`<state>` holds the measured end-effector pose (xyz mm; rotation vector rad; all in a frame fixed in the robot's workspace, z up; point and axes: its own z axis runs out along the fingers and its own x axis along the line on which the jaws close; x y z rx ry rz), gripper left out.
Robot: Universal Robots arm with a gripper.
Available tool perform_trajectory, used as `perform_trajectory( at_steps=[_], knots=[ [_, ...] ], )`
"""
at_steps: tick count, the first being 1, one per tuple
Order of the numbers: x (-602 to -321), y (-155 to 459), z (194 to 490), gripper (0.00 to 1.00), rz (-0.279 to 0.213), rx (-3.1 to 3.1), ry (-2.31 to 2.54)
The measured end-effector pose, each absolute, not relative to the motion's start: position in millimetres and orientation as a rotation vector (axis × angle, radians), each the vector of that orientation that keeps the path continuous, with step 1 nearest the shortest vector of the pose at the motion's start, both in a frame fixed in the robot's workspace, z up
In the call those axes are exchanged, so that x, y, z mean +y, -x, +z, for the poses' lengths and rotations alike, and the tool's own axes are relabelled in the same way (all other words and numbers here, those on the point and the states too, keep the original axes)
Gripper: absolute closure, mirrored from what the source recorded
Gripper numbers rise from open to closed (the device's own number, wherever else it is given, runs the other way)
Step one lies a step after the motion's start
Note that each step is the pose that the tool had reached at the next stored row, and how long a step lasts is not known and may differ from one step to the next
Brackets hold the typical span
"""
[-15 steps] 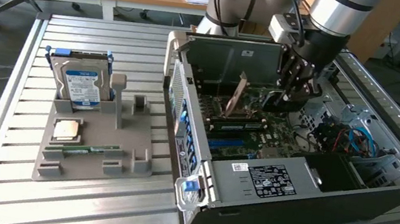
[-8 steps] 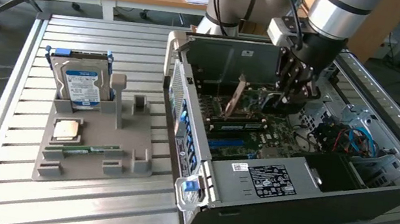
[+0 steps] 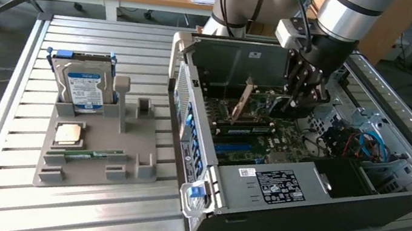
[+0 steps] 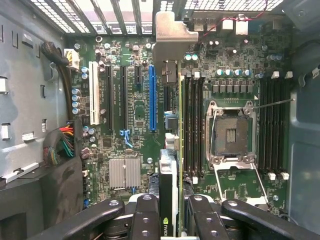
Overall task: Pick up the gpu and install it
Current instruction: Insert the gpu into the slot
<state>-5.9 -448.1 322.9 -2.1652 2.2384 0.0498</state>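
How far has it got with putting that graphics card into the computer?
Done: the gpu is off the table and inside the open computer case. In hand: the end effector grips it edge-on above the motherboard. Left: it is not yet seated, and the blue slot beside it is empty.

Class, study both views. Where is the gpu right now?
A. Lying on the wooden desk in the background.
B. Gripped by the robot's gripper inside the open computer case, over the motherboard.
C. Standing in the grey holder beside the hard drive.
B: in the wrist view the gripper clamps the gpu edge-on above the motherboard, and the exterior view shows it reaching down inside the open case.
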Motion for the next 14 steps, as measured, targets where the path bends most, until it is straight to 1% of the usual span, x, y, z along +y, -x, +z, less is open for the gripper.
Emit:
perform_trajectory(
  at_steps=[14],
  knots=[
    [-453.9,6.7,322.9,0.73,0.050,2.238,2.165]
  ],
)
